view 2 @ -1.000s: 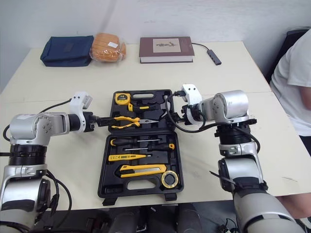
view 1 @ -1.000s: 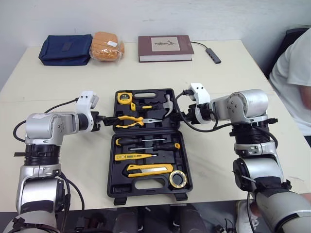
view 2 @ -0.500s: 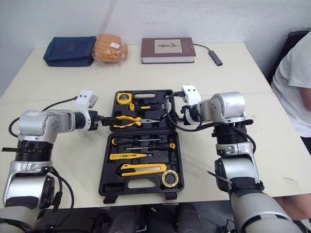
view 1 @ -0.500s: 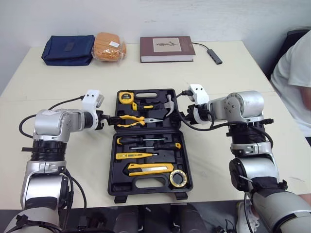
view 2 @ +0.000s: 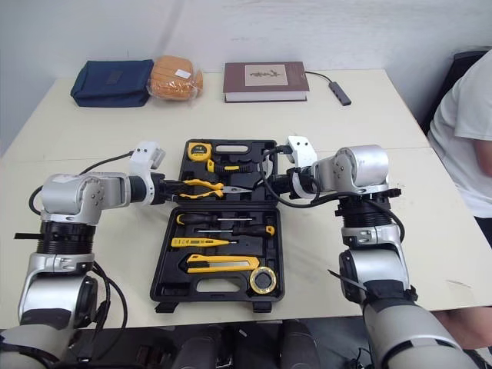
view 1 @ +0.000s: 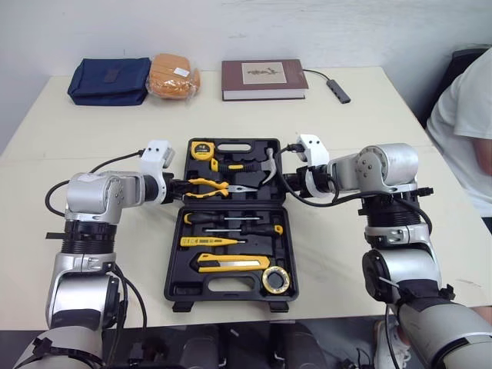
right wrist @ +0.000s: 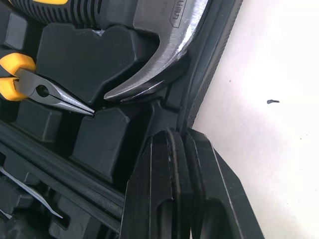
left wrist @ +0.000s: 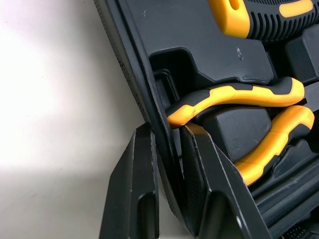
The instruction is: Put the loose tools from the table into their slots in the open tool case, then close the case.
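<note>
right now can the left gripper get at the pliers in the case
Probably not directly: the left gripper is clamped on the tool case wall, though the pliers lie just inside, uncovered.

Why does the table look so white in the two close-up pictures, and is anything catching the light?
Left wrist view: the table is washed out near white beside the tool case, falling into shadow by the left pincer. Right wrist view: the table glares white too, and the hammer claw carries a bright streak. Left eye view: even light, soft shadows.
</note>
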Controlling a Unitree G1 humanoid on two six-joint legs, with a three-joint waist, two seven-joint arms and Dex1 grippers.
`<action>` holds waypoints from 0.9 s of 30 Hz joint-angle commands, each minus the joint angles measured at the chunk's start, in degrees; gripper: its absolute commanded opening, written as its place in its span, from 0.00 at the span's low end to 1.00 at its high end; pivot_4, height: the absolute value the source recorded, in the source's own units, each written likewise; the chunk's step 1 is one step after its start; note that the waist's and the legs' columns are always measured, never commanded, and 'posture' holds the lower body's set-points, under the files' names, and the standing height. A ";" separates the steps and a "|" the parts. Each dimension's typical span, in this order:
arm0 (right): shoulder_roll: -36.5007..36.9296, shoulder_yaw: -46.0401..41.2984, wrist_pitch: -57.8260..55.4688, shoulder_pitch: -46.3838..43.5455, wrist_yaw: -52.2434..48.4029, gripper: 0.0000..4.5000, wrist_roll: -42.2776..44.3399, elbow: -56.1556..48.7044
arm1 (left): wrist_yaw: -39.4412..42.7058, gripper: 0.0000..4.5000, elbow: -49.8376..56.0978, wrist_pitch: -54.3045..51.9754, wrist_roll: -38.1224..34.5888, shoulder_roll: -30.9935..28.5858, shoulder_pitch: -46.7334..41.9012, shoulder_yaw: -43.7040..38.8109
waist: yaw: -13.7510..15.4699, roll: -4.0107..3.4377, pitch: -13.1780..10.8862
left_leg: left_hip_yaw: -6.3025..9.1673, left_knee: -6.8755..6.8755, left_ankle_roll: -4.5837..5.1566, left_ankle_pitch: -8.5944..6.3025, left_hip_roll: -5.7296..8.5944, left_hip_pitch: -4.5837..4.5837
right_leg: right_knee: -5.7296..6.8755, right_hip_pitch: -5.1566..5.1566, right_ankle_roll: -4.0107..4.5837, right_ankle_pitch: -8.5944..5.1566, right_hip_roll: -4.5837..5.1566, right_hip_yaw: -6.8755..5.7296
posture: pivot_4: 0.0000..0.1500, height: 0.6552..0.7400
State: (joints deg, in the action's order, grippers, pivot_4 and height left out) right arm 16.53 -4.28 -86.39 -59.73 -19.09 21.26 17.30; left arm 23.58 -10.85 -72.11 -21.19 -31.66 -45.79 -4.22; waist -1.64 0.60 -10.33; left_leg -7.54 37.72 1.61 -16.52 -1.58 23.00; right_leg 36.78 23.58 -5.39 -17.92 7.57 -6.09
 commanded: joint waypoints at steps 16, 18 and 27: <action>1.45 3.01 35.37 11.07 -1.69 0.00 -5.07 -16.73 | -2.24 0.00 9.99 19.18 -2.73 6.66 4.70 -13.65 | -0.10 0.17 -0.14 | -0.26 -0.12 -0.01 -0.01 0.00 0.36 | -0.18 0.42 -0.04 0.05 -0.11 -0.07 | 1.00 1.00; 3.56 4.54 47.14 14.90 -2.25 0.00 -9.01 -16.90 | -1.64 0.00 10.89 27.77 -1.12 6.98 6.78 -14.02 | -0.12 0.17 -0.14 | -0.36 -0.22 -0.01 -0.01 -0.01 0.33 | -0.25 0.45 -0.07 0.07 -0.13 -0.10 | 1.00 1.00; 9.84 9.81 94.55 27.97 3.19 0.00 -25.25 -4.95 | 6.53 0.00 8.27 66.22 6.47 4.90 21.13 -11.97 | -0.28 0.34 -0.24 | -0.88 -0.56 0.01 -0.01 -0.02 0.32 | -0.41 0.79 -0.09 0.08 -0.19 -0.04 | 1.00 1.00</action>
State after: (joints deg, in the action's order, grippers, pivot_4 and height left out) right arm 22.46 9.04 1.26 -32.26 -20.60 1.42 9.91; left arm 29.74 -3.90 -13.05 -16.72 -23.36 -25.51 -12.15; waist -1.92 0.95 -10.57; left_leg -8.46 37.17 1.62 -16.52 -1.61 23.30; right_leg 36.41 24.38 -5.49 -17.83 7.40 -6.09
